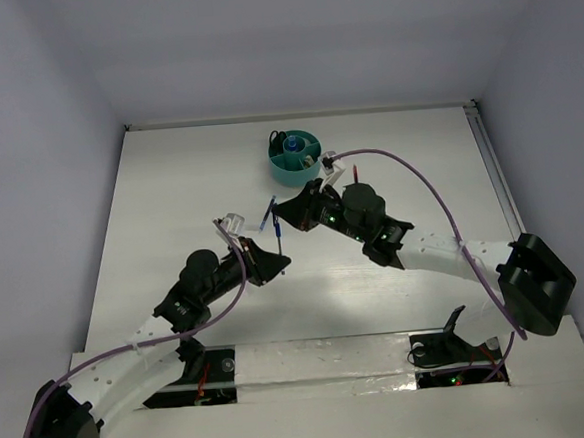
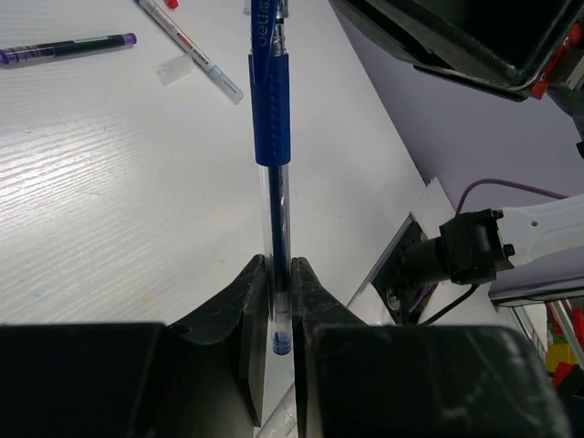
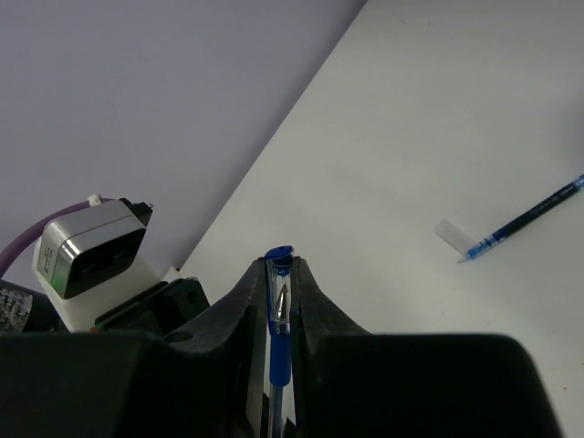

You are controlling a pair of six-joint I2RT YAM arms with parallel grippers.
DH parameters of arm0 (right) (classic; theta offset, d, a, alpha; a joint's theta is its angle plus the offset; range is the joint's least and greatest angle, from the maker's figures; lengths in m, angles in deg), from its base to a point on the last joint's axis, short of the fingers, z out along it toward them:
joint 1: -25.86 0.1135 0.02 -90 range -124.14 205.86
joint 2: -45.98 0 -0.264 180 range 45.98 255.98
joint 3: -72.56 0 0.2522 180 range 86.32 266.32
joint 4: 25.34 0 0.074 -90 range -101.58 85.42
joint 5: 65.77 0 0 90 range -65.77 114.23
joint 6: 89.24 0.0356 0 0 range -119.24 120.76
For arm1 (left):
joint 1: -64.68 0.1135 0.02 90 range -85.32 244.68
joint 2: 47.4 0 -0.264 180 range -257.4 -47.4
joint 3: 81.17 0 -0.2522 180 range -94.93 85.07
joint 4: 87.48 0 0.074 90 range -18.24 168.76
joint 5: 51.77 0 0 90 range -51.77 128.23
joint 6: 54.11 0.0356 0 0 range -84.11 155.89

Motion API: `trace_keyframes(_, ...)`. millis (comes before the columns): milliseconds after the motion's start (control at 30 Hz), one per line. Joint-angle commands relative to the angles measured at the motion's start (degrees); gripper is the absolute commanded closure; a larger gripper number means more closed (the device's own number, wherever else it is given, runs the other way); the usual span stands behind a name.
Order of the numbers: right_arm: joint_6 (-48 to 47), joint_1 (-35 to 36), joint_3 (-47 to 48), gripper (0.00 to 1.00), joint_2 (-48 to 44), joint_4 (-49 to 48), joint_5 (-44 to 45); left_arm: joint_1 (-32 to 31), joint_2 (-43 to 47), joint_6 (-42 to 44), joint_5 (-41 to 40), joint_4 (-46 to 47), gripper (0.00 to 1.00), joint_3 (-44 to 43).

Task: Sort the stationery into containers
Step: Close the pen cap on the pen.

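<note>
Pen [image 2: 272, 109] between left claw [image 2: 278, 274] and right claw [image 3: 283, 274], cup [image 1: 294, 177] behind

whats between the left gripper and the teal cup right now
In the top view, the blue pen clamped in the left gripper reaches toward the teal cup, and the right gripper, also shut on it, sits between them.

Your white-and-black left arm [image 1: 136, 352] rises from its base at 7 o'clock and reaches toward 1 o'clock. Its black two-finger left gripper [image 1: 275, 263] is clamped on one end of a slim blue plastic pen [image 1: 269, 217]. Your right arm [image 1: 445, 253] sweeps from 5 o'clock toward 10 o'clock. Its right gripper [image 3: 283, 270] pinches the same pen's tip end.
</note>
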Motion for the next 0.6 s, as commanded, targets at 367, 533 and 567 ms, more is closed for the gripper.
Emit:
trace_keyframes(367,-0.97,1.97,-5.48,1.0,-4.78,8.94,-13.44,0.18,2.44,2.62,-0.9,-2.13,1.0,-9.4)
trace_keyframes(533,-0.62,1.97,-7.24,1.0,-5.93,11.75,-19.16,0.18,3.4,3.15,-0.37,-3.8,1.0,-11.33)
trace_keyframes(567,-0.1,1.97,-7.68,1.0,-5.76,11.41,-21.08,0.18,3.58,3.41,-0.29,-4.06,1.0,-11.77)
